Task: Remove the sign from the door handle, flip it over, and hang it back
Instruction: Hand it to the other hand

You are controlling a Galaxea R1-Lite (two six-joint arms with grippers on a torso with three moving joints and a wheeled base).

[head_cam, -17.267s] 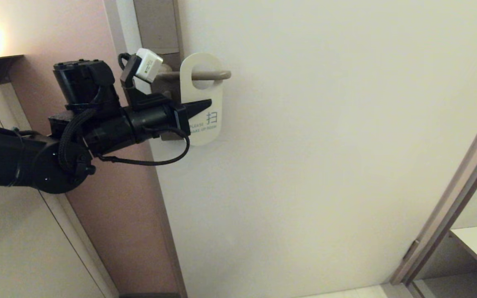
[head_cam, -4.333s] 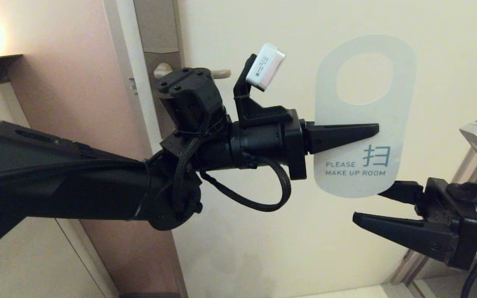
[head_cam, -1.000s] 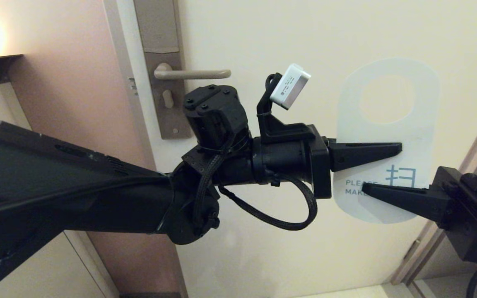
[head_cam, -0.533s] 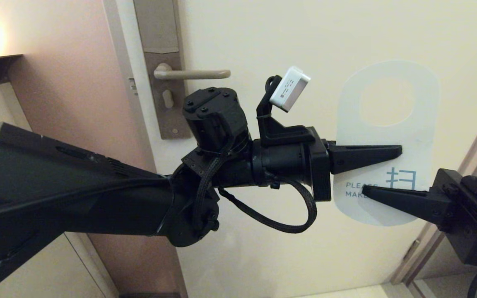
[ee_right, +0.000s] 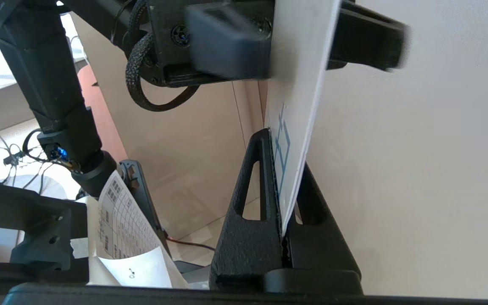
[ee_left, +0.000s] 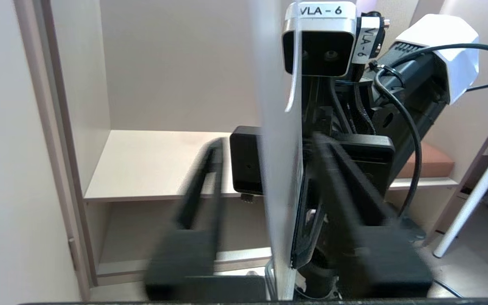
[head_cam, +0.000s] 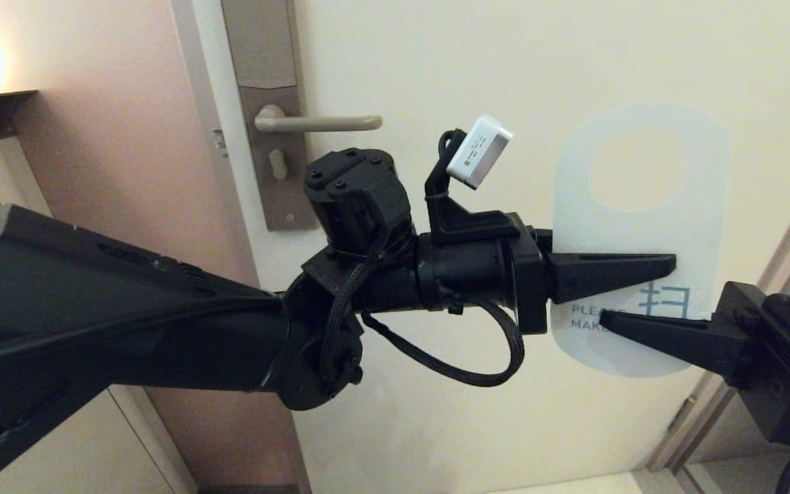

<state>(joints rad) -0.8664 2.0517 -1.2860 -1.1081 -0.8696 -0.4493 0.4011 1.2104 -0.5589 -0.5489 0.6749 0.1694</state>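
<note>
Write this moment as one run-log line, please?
stage: handover | sign: off door handle, white side showing | right gripper: jaws shut on sign | left gripper: jaws open around sign

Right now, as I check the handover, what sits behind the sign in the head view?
Behind the sign is plain cream door, visible through its oval hole. The card hides each pincer's far finger: right pincer clamps its lower edge, left pincer stands open.

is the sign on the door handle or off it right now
Off. The sign hangs in mid-air, pinched in the right gripper; the door handle is bare.
</note>
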